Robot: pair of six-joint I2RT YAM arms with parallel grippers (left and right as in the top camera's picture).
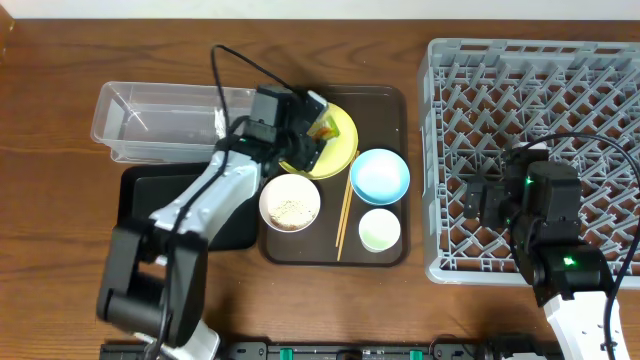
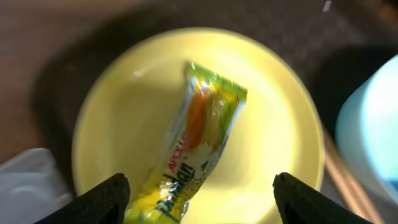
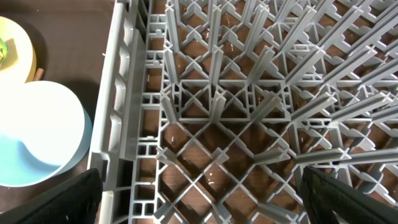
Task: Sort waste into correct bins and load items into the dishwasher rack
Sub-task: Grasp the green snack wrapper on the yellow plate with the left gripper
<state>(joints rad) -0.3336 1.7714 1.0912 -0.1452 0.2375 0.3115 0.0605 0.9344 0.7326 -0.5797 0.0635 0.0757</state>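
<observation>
Large square light-grey plastic lattice rack [image 1: 432,150]: right of flat brown serving tray [image 1: 385,110]; right gripper [image 3: 202,180] above, jaws spread, empty.
Round yellow plate [image 1: 346,140]: tray's rear.
Green-and-orange snack wrapper [image 2: 199,143]: on plate, between left gripper [image 2: 200,183] jaws, parted, holding nothing.
Likely risk: closing high, the slick wrapper slips free.

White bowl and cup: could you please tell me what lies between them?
The chopsticks lie between the white bowl and the cup, on the brown tray; the overhead view shows it.

We see our left claw [image 1: 312,125] at the snack wrapper [image 1: 323,128] on the yellow plate [image 1: 346,142], and our right claw [image 1: 478,200] above the rack [image 1: 520,80].
</observation>
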